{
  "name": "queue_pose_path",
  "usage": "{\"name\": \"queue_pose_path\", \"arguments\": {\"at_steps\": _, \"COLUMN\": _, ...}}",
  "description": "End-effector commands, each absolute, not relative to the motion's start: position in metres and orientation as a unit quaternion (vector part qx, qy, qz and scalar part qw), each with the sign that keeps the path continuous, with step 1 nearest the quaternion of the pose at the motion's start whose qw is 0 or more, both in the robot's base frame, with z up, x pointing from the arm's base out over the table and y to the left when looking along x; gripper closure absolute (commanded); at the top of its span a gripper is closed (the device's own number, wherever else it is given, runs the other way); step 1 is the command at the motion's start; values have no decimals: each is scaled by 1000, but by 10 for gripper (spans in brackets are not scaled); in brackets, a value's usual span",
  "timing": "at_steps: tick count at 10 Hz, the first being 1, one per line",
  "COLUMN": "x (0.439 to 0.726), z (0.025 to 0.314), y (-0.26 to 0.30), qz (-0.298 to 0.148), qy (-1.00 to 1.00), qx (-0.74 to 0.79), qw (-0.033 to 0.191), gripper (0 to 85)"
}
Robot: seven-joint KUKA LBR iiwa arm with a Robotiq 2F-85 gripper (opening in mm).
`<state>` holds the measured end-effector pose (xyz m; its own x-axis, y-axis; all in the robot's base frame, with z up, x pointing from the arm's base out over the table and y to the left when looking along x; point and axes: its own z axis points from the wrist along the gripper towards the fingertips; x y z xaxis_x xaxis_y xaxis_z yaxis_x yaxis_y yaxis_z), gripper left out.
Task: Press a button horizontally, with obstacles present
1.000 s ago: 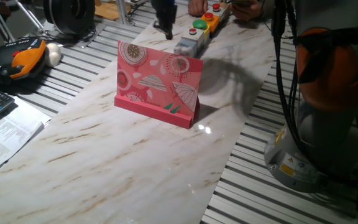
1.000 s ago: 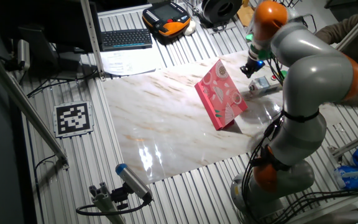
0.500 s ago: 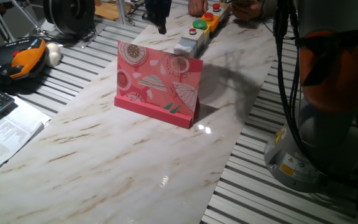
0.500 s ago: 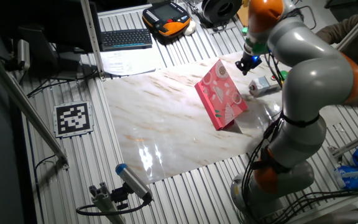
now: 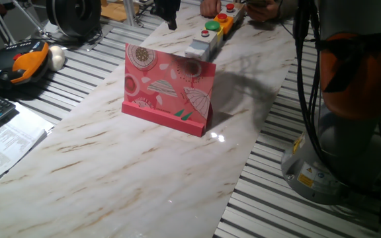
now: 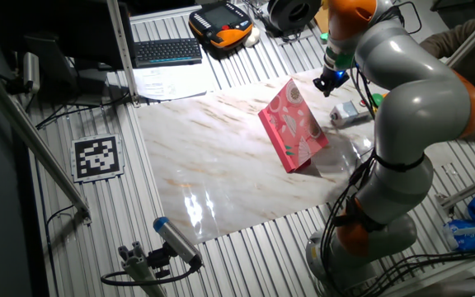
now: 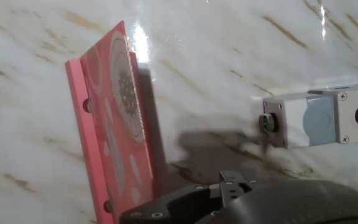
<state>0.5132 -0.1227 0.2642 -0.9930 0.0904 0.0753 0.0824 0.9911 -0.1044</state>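
From one fixed view, the pincer (image 5: pixel 170 24) hangs at the far end of the marble desk (image 5: pixel 111 165), above and beyond the upright pink card board (image 5: pixel 169 88). Behind the board lies a grey button box (image 5: pixel 201 47).

In the other fixed view, the arm reaches over from its base, elbow high, with the pincer (image 6: pixel 331 80) held above the desk beside the board (image 6: pixel 295 124) and near the box (image 6: pixel 346 113).

The hand view looks down on the board's top edge (image 7: pixel 120 112) and the box (image 7: pixel 312 118), well apart. Whether the pincer is spread or pressed together, I cannot tell.
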Motion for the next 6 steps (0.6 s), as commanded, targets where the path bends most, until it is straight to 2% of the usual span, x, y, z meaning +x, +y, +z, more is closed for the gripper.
{"name": "queue_pose_path", "arguments": {"at_steps": 1, "x": 513, "z": 264, "y": -123, "qz": 48, "qy": -997, "qx": -42, "qw": 42, "gripper": 850}}
{"name": "queue_pose_path", "arguments": {"at_steps": 4, "x": 515, "z": 263, "y": -123, "qz": 47, "qy": -998, "qx": -35, "qw": 38, "gripper": 850}}
{"name": "queue_pose_path", "arguments": {"at_steps": 6, "x": 514, "z": 264, "y": -122, "qz": 52, "qy": -997, "qx": -28, "qw": 45, "gripper": 850}}
